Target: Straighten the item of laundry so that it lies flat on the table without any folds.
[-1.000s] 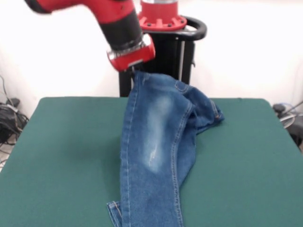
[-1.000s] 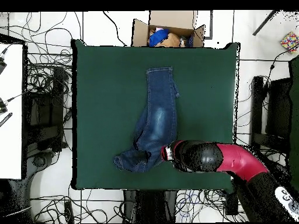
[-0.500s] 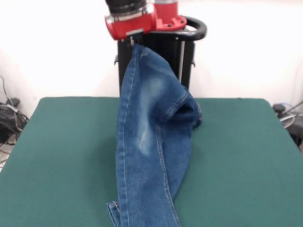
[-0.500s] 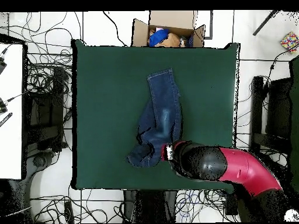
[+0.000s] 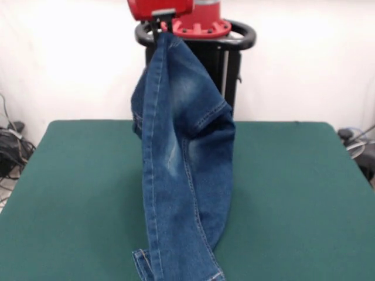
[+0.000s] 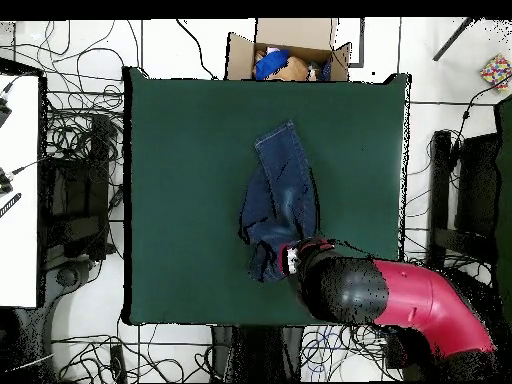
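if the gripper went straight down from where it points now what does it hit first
Most likely the jeans hanging from the gripper itself, bunching under it; below them lies the green table. Exact depth is unclear.

My front view is bright and soft, and the white wall (image 5: 304, 58) behind glows very pale. The jeans (image 5: 181, 170) look a bit blurry. I see almost no shadows on the green table (image 5: 293, 193).

The arm (image 6: 400, 300) has a red glossy shell, then a thick black rounded segment toward the wrist. The wrist (image 5: 160, 7) ends in a red ring with a small grey plate. The pedestal (image 5: 199, 44) is black, with a red bolted flange and a black hoop
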